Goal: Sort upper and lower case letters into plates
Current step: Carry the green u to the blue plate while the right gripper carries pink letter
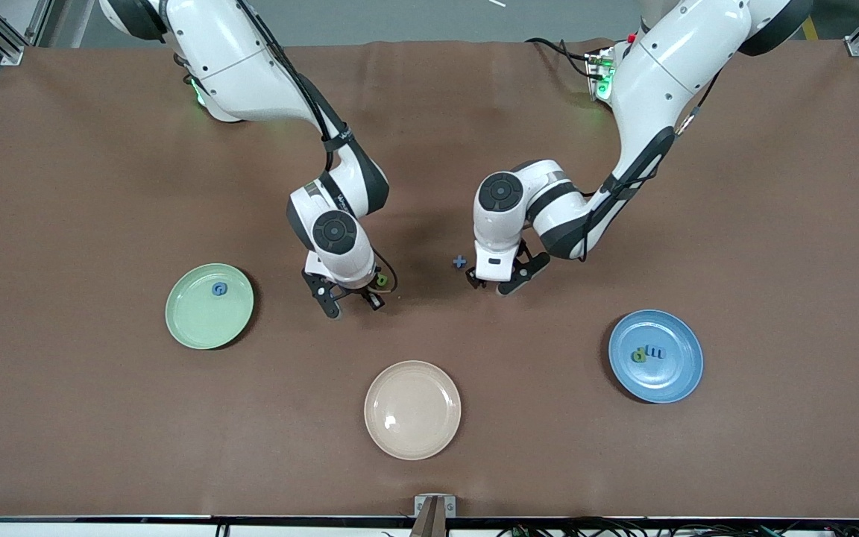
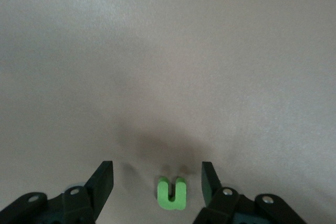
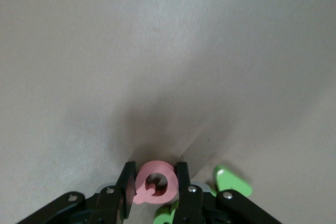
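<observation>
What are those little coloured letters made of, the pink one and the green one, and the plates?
The pink letter, pinched in the right hand, and the green letter between the left hand's open fingers look like foam: thick, matte, with soft cut edges. The mint green plate, blue plate and beige plate look like smooth plastic or glazed ceramic; the beige one shows a small glossy glint.

A brown cloth covers the counter point(image 1: 101, 418). On it lie a mint green plate point(image 1: 194, 324) toward the right arm's end, a blue plate point(image 1: 679, 373) toward the left arm's end, a beige plate point(image 1: 412, 409) between them, nearest the front camera, a small blue cross point(image 1: 459, 262) and a green letter point(image 2: 172, 193).
</observation>
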Controlling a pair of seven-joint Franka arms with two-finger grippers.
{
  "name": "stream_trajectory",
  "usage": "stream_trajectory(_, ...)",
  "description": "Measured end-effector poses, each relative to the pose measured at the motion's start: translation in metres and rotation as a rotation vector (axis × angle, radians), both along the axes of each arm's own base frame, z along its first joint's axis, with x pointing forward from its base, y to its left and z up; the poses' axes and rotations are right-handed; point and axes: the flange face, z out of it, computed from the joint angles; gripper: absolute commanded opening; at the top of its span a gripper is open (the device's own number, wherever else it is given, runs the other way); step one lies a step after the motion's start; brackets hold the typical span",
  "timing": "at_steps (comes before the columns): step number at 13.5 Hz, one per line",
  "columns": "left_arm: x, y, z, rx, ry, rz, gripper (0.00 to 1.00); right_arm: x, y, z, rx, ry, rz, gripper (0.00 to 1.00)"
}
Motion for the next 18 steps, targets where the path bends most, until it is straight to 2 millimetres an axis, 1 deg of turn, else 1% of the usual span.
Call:
stream_trajectory(1, 0.000, 0.000, -0.001, -0.002, 0.001, 0.000, 0.68, 0.005, -0.009, 0.003, -0.010, 0.015, 0.020, 0.02)
stream_trajectory(2, 0.000, -0.002, -0.003, -0.014, -0.001, 0.002, 0.68, 0.013, -0.022, 0.010, -0.016, 0.029, 0.039, 0.02)
stream_trajectory(4, -0.001, -0.005, -0.005, -0.044, -0.007, 0.014, 0.61, 0.030, -0.057, 0.033, -0.019, 0.057, 0.088, 0.02)
stream_trajectory(5, -0.002, -0.006, -0.007, -0.050, -0.006, 0.014, 0.58, 0.040, -0.079, 0.047, -0.016, 0.068, 0.116, 0.02)
stream_trajectory(7, -0.004, -0.008, -0.010, -0.053, -0.002, 0.017, 0.52, 0.055, -0.131, 0.072, -0.001, 0.083, 0.185, 0.02)
stream_trajectory(8, -0.005, -0.008, -0.011, -0.053, 0.000, 0.018, 0.48, 0.060, -0.157, 0.079, 0.007, 0.085, 0.217, 0.02)
stream_trajectory(9, -0.005, -0.009, -0.012, -0.052, 0.001, 0.019, 0.42, 0.063, -0.182, 0.082, 0.014, 0.088, 0.246, 0.02)
stream_trajectory(11, -0.006, -0.010, -0.011, -0.052, 0.001, 0.016, 0.23, 0.065, -0.226, 0.077, 0.024, 0.099, 0.296, 0.02)
stream_trajectory(13, -0.008, -0.012, -0.009, -0.051, 0.000, 0.011, 0.04, 0.064, -0.258, 0.065, 0.031, 0.105, 0.328, 0.02)
stream_trajectory(14, -0.009, -0.013, -0.009, -0.051, 0.000, 0.008, 0.01, 0.063, -0.268, 0.059, 0.034, 0.105, 0.341, 0.02)
stream_trajectory(16, -0.006, -0.012, -0.008, -0.052, -0.004, 0.012, 0.01, 0.059, -0.278, 0.050, 0.035, 0.093, 0.363, 0.02)
stream_trajectory(18, 0.010, -0.001, -0.001, -0.054, -0.021, 0.014, 0.01, 0.052, -0.289, 0.037, 0.034, 0.078, 0.382, 0.02)
